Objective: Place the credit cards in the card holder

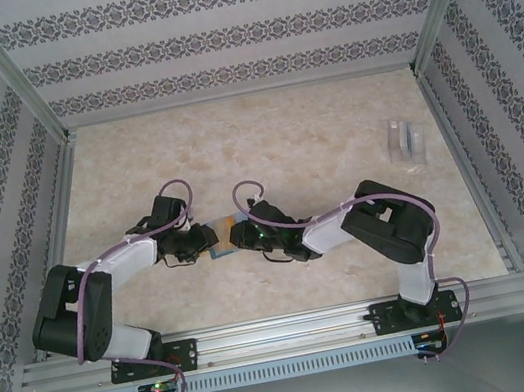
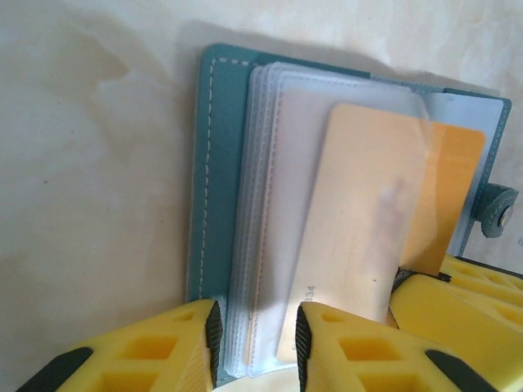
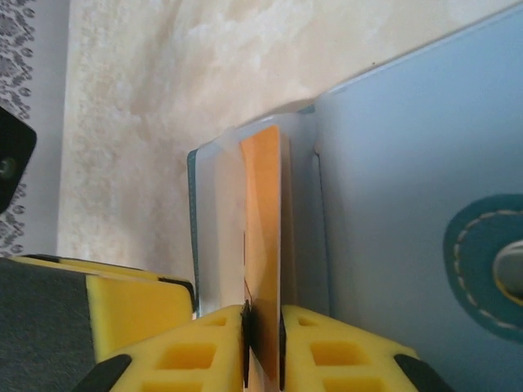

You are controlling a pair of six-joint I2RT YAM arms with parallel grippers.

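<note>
As card [image 2: 368,229] lies lengthwise in holder [image 2: 203,204], half-sleeved

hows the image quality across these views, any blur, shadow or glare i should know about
Top external: evenly lit, but the teal bifold card holder is tiny. Left wrist: holder casts a soft shadow on the marbled table; yellow fingers of the left gripper fairly sharp. Right wrist: orange plastic card edge-on, everything soft from closeness.

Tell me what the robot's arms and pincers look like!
The left arm and the right arm both have white shells between chunky black joints, with a thin purple cable looping along each. The left pincer and right pincer have bright yellow, blocky fingers with square hollows and black pads.
</note>
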